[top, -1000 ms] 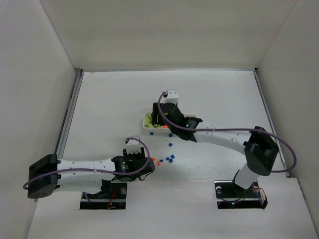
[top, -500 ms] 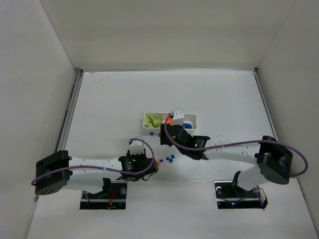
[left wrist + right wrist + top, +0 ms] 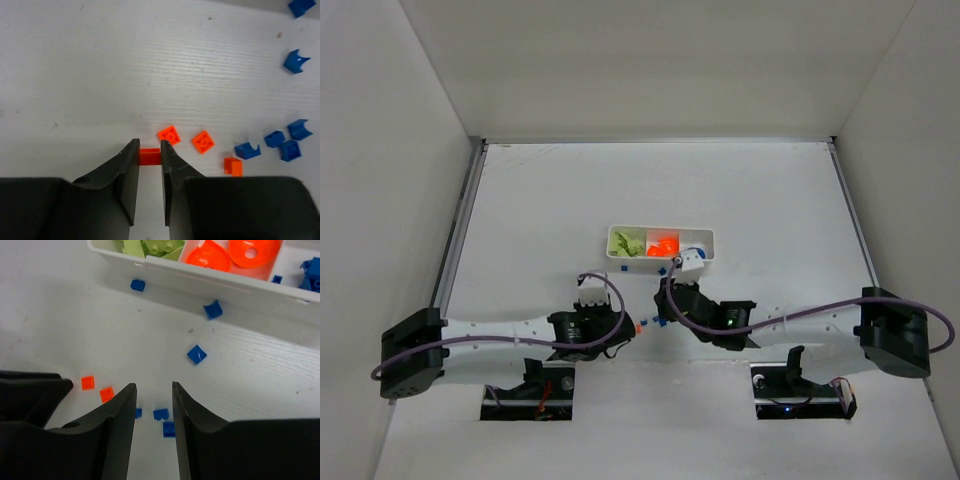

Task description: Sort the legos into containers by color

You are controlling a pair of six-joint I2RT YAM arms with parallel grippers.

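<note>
In the left wrist view my left gripper [image 3: 149, 150] is shut on a small orange lego [image 3: 149, 156] that rests on the table. Two flat orange legos [image 3: 169, 134] [image 3: 203, 141] lie just beyond the fingertips, and a third [image 3: 233, 166] lies to the right. My right gripper [image 3: 153, 386] hangs open, with nothing held, over a cluster of blue legos [image 3: 161, 414]. The white tray of containers [image 3: 210, 282] lies beyond it, holding green legos [image 3: 150, 246], orange pieces [image 3: 235, 252] and blue legos [image 3: 310, 275]. From above, both grippers [image 3: 632, 328] [image 3: 658, 318] meet near the loose legos.
More blue legos [image 3: 197, 354] [image 3: 213, 309] [image 3: 138, 285] lie scattered between the right gripper and the tray's front wall [image 3: 660, 257]. Several blue legos [image 3: 274, 138] sit to the right of the left gripper. White walls enclose the table on three sides.
The right arm swung back from the tray to the loose blue legos, its jaws narrowing. The left jaws closed onto the orange lego.
</note>
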